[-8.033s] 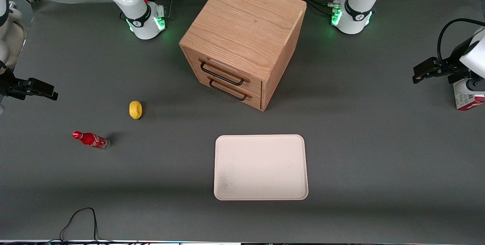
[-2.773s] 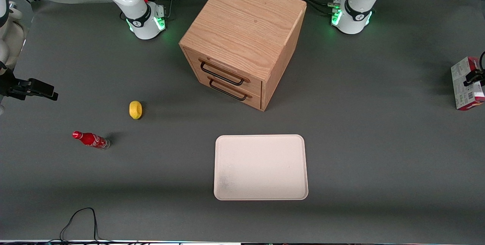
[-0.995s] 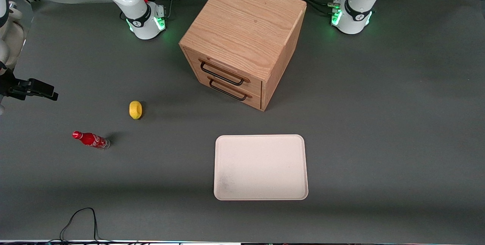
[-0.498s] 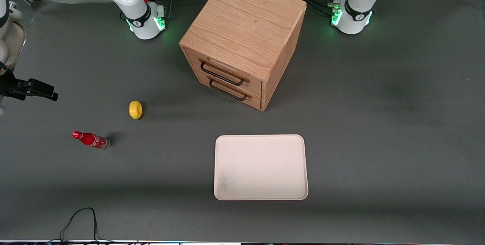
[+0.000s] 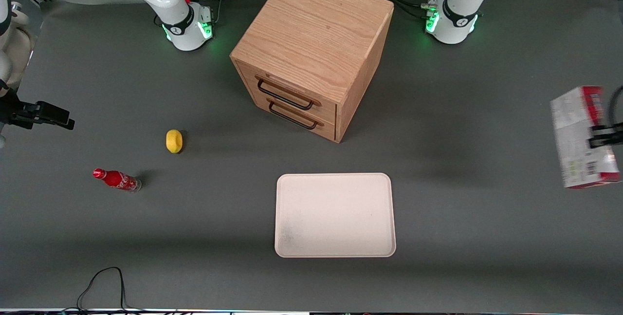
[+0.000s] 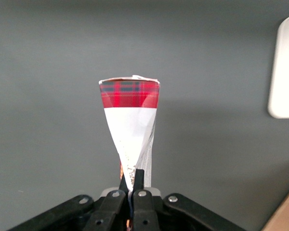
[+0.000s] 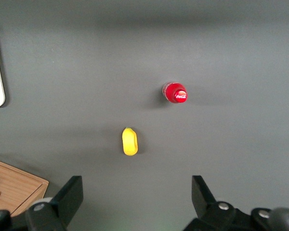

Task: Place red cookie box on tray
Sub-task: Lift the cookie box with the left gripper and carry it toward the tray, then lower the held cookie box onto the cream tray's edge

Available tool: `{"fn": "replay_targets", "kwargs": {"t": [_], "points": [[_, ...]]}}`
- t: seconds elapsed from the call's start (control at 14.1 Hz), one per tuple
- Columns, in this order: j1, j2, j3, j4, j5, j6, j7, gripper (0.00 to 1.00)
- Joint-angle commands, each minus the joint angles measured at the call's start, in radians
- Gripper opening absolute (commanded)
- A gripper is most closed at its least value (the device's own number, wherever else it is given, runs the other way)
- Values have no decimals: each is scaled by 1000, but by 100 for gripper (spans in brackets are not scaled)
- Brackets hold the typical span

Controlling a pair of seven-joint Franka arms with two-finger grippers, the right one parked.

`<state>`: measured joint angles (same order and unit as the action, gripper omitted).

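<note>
Half a second ago the right edge of the front view showed bare worktop [image 5: 486,237]; now the red cookie box [image 5: 581,137] has come into sight there, held in the air by the gripper [image 5: 603,136], whose jaws are closed on the carton's thin edge. Its long axis runs roughly top to bottom of the frame, slightly tilted, whitish printed face toward the camera. It hangs well apart from the tray [image 5: 335,215], toward the working arm's end.

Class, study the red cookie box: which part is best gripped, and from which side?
Across its thin dimension, midway along its length, as the end effector grips it now. The red cookie box is thin and flat, so closed fingers span it; it hangs above the table.
</note>
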<state>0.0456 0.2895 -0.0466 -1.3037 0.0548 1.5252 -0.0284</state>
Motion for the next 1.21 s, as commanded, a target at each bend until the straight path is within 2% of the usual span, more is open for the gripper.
{"fn": "replay_targets", "kwargs": {"t": [0.0, 0.21, 0.36, 0.57, 0.71, 1.14], "points": [[-123, 22, 13, 47, -18, -30, -177, 0], [-232, 97, 8, 142, -75, -33, -348, 0], [-297, 179, -7, 239, -78, -28, -473, 0], [-312, 240, -77, 294, -79, -16, -545, 0], [-326, 273, -114, 305, -76, 15, -553, 0], [-377, 373, -105, 302, -59, 131, -554, 0]]}}
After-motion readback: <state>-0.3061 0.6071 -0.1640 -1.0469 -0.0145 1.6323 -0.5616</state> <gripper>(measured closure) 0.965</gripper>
